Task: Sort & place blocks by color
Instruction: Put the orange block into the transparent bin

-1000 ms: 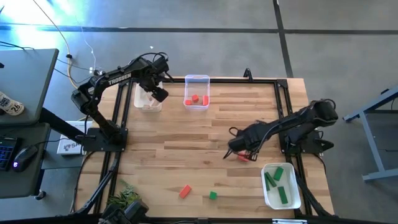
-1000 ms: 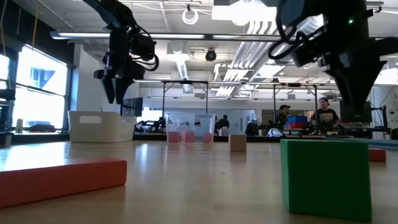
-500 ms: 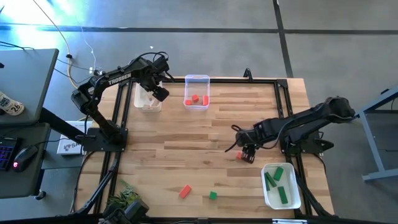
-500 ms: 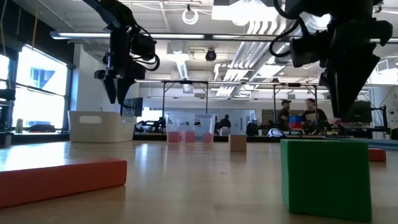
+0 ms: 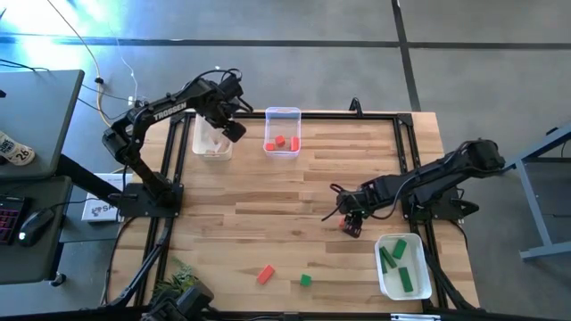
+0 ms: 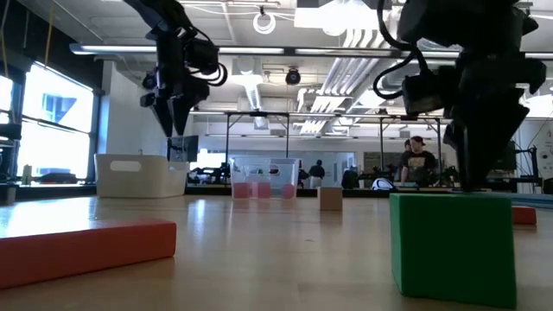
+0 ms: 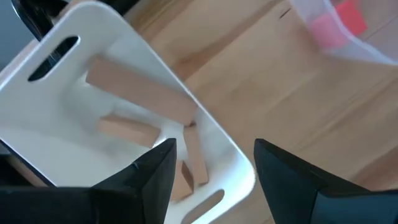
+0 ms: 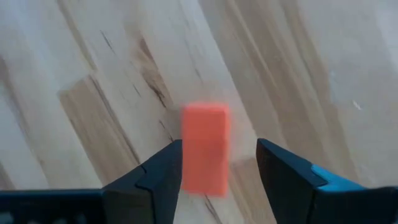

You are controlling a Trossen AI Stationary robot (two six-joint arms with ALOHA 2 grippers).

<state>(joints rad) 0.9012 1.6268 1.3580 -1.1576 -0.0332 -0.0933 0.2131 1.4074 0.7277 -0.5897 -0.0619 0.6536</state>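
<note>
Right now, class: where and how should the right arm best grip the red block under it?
Probably across the red block's two long sides, coming straight down. It lies flat on the table, its narrow width lined up between the right gripper's open jaws.

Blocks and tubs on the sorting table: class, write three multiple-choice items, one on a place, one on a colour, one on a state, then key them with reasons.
1. Where is the right gripper?
A. over the white tub of green blocks
B. low over a red-orange block on the table
C. above the clear tub

2. What colour are the blocks in the clear tub?
A. green
B. plain wood
C. red-orange

3. How do the left gripper's fingers stand?
A. open, holding nothing
B. shut on a wooden bar
C. shut on a green cube

Key: B, the right wrist view shows the red-orange block between the open fingers; C, red-orange pieces show through the clear wall; A, a gap shows between the fingers, above the white tub of plain wooden blocks.
</note>
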